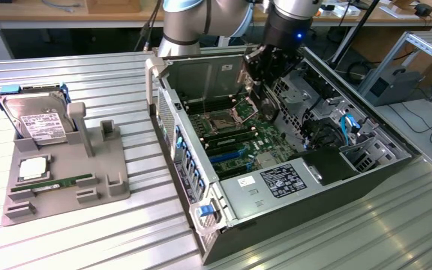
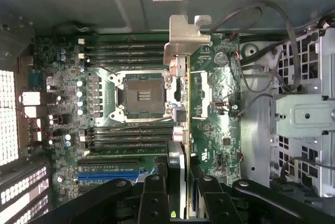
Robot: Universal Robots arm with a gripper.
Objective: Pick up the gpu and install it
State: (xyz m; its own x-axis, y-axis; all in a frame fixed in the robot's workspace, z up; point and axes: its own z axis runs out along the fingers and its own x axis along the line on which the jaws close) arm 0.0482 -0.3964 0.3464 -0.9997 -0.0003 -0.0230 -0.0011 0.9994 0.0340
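Ribbed bench bears an open computer case at three o'clock of the tray in the exterior view, where the gripper pinches the gpu edge-down over the motherboard, likely to meet a slot

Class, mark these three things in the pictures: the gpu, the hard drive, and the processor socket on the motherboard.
gpu (image 2: 186, 38): wrist view, on its silver metal bracket.
hard drive (image 1: 42, 125): exterior view, on its white label.
processor socket (image 2: 142, 94): wrist view, on the socket's open centre.

Slatted metal table bears grey fixture; open computer case.
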